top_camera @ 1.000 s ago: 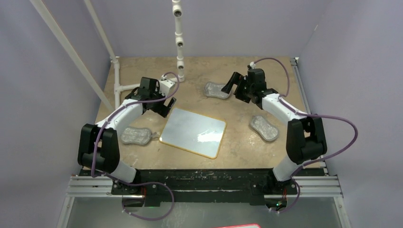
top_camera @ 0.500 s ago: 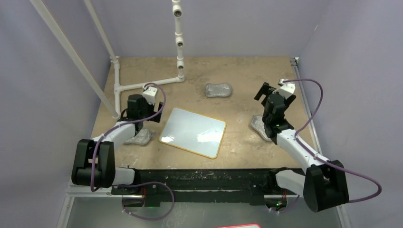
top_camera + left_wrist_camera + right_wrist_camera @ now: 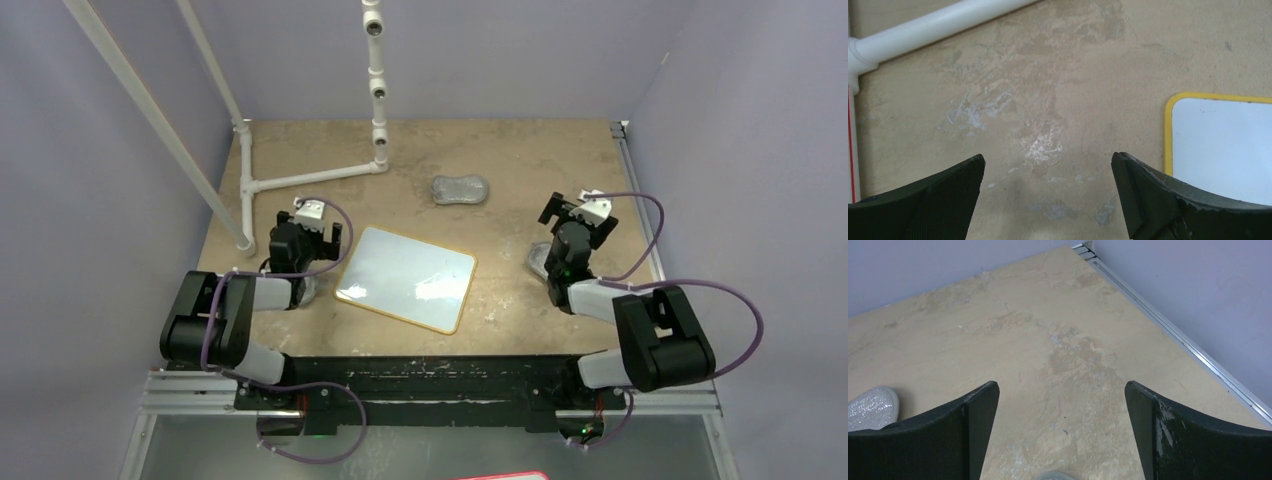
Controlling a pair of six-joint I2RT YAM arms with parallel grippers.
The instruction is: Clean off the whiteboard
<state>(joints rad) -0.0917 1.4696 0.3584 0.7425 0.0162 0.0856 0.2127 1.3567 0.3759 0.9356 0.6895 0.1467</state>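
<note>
The whiteboard (image 3: 405,277) lies flat in the middle of the table, white with a yellow rim and a glare patch, and no red marks show. Its corner shows at the right of the left wrist view (image 3: 1220,145). My left gripper (image 3: 318,238) is open and empty just left of the board's far-left corner, over bare table (image 3: 1048,159). My right gripper (image 3: 565,218) is open and empty to the right of the board, over bare table (image 3: 1062,386).
Three grey oval pads lie around the board. One is far centre (image 3: 460,189), one under my left arm (image 3: 300,290), and one under my right arm (image 3: 540,260), its edge in the right wrist view (image 3: 1055,476). White pipe frame (image 3: 300,180) stands far left. A metal rail (image 3: 1173,330) runs along the right edge.
Both arms have turned their grippers. The right gripper left the far pad and moved right. The left gripper stayed beside the board's far corner.
</note>
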